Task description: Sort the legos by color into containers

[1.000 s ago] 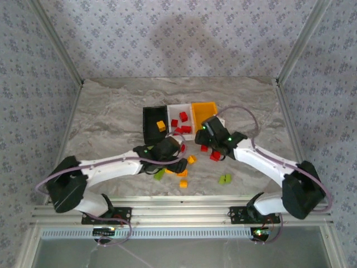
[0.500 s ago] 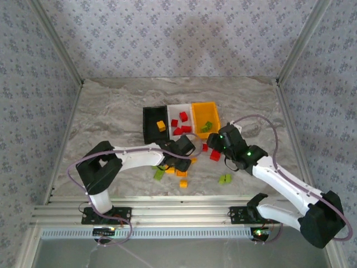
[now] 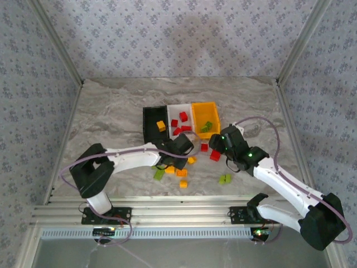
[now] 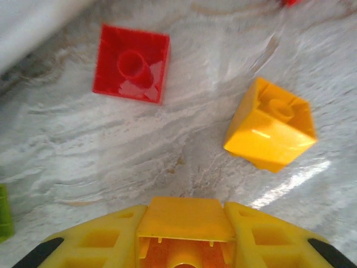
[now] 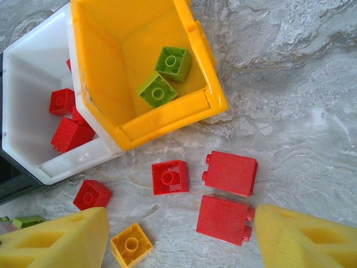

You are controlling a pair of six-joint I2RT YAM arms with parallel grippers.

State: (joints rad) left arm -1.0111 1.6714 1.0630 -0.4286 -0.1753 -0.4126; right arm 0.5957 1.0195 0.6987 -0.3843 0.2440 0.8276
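The right gripper (image 3: 219, 139) hovers just in front of the open-topped orange-yellow plastic bin (image 3: 203, 110) with its foam fingers (image 5: 56, 240) spread wide and nothing between them. Two small lime green plastic bricks (image 5: 173, 63) lie on that bin's floor, so a green delivery looks finished and this arm is free for another pick. Meanwhile the left gripper (image 3: 187, 146) is down at the loose pile, its pads just closed on a small yellow-orange plastic brick (image 4: 184, 219), probably bound for the open black plastic bin (image 3: 152, 134), where another yellow-orange brick (image 3: 161, 126) already sits. The white plastic bin (image 3: 175, 110) between the other two holds several red plastic bricks (image 3: 183, 116). Loose red bricks (image 5: 230, 172) lie on the grey marbled tabletop (image 3: 111, 123) just in front of the bins, with more yellow-orange and green ones nearer the arm bases
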